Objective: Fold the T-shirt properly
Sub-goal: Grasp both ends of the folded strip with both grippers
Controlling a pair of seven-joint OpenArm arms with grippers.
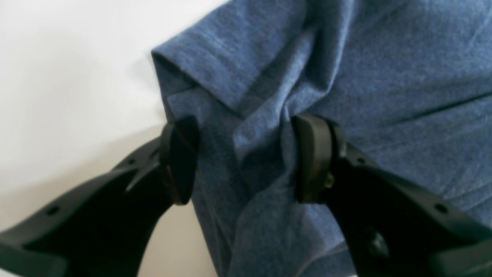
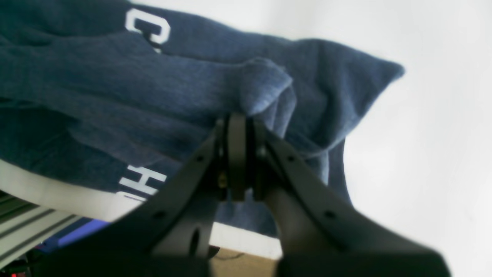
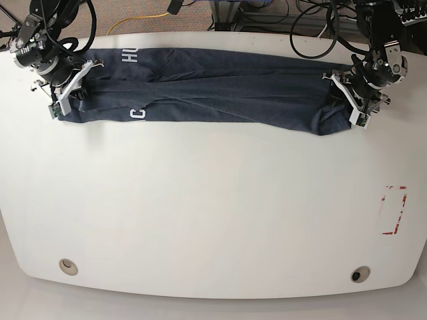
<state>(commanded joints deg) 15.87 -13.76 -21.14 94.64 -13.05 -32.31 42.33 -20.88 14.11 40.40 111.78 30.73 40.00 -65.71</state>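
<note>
The right gripper (image 2: 238, 127) has its jaws pressed together on a bunched fold of the T-shirt (image 3: 220, 90), the cloth puckering up just above the tips; white block letters show on the fabric above and below that pinch. The left gripper (image 1: 246, 159) stands with its jaws apart, one black pad on each side of a rumpled ridge of blue cloth near the sleeve hem, the cloth lying loosely between them rather than squeezed. Seen from the base view, the right gripper (image 3: 63, 93) sits at one end of the garment and the left gripper (image 3: 357, 100) at the other. Between them the T-shirt lies as a long, narrow, dark blue band along the far side of the white counter (image 3: 213, 213), with creases running along its length. A small red-and-white marking (image 3: 393, 210) lies on the counter well apart from the cloth, and cables (image 3: 313, 27) trail beyond the far edge.
</note>
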